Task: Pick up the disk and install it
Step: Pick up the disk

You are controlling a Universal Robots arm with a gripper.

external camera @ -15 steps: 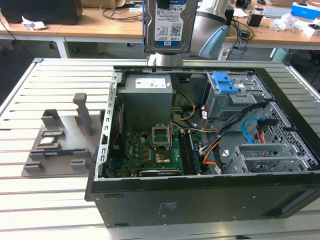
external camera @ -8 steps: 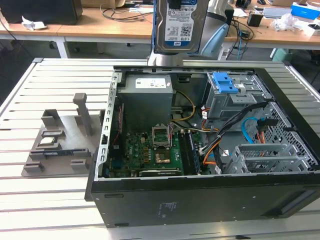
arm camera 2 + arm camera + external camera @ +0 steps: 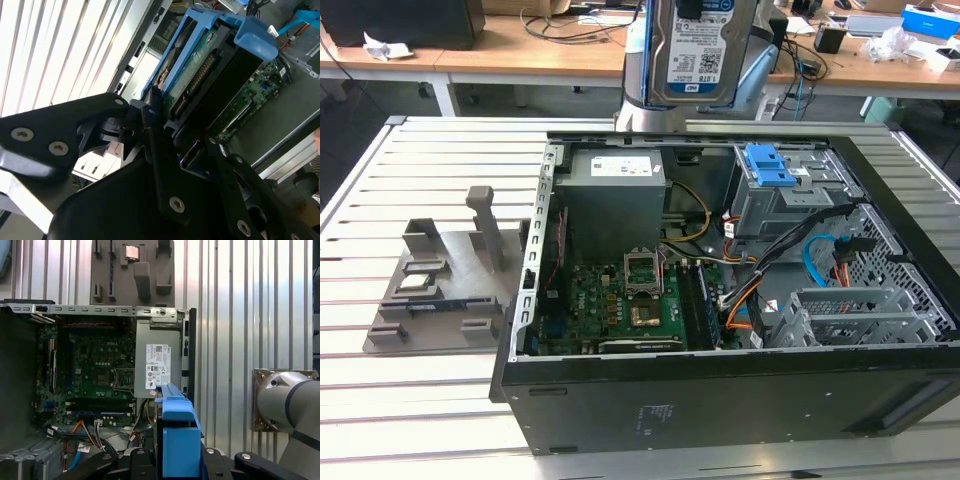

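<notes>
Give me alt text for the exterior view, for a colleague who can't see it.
The disk, label facing the camera, hangs at the top of the frame in front of the arm, above the open computer case on a slatted table. A blue latch tops the grey drive cage inside; a grey fixture sits on the exterior view's left.

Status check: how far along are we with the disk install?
Done: the pickup. The gripper is shut on the disk, which is off the table. In hand: the disk hangs in the air above the open computer case, its blue carrier bracket toward the case interior. Left: the install. The disk is not yet in the grey drive cage.
</notes>
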